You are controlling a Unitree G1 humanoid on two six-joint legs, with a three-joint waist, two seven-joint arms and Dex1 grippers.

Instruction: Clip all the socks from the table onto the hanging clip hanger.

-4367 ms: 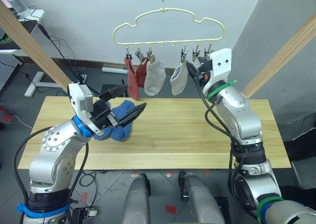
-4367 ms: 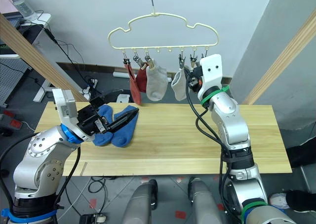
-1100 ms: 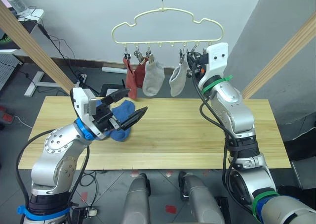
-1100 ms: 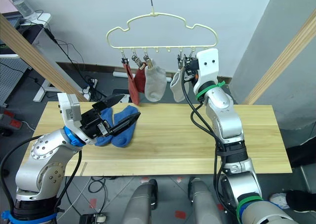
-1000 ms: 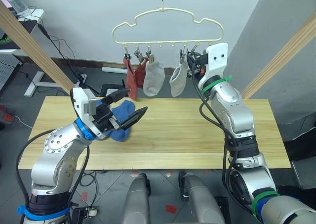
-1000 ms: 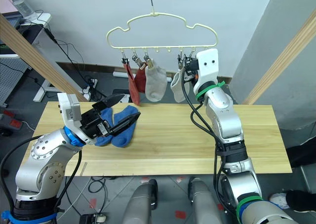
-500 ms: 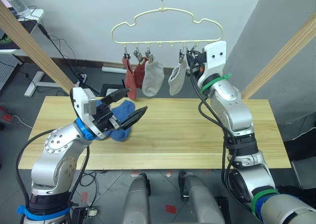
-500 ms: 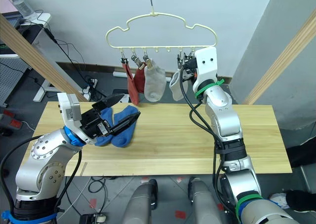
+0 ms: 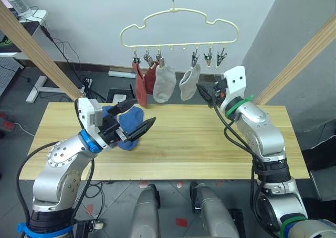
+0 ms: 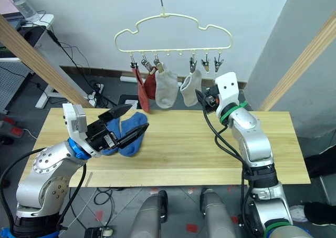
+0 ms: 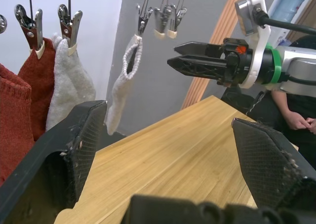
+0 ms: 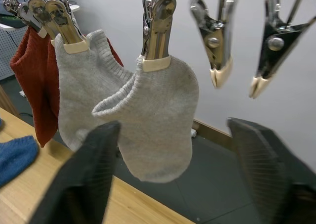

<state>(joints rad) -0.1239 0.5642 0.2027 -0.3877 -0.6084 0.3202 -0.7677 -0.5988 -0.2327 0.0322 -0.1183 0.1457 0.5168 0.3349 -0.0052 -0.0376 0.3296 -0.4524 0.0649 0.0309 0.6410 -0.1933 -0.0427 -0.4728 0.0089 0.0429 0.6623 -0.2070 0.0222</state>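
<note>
The pale-yellow clip hanger (image 9: 178, 27) hangs above the table (image 9: 199, 143). Two rust-red socks (image 9: 140, 83) and two light grey socks (image 9: 165, 83) hang from its clips, the second grey sock (image 12: 160, 120) on the fourth clip. Two clips (image 9: 215, 56) at the right end hold nothing. Two blue socks (image 10: 126, 132) lie on the table's left part. My left gripper (image 9: 145, 110) hovers open well above them. My right gripper (image 9: 199, 89) is open, holds nothing, and points at the grey sock from below the free clips.
Slanted squared wooden poles (image 9: 37, 51) rise at both sides of the table. Cables and a stand lie on the floor behind. The right half of the tabletop is bare wood.
My right gripper has come down and away from the clips, and the second grey sock now hangs free of it. My left arm has barely shifted.
</note>
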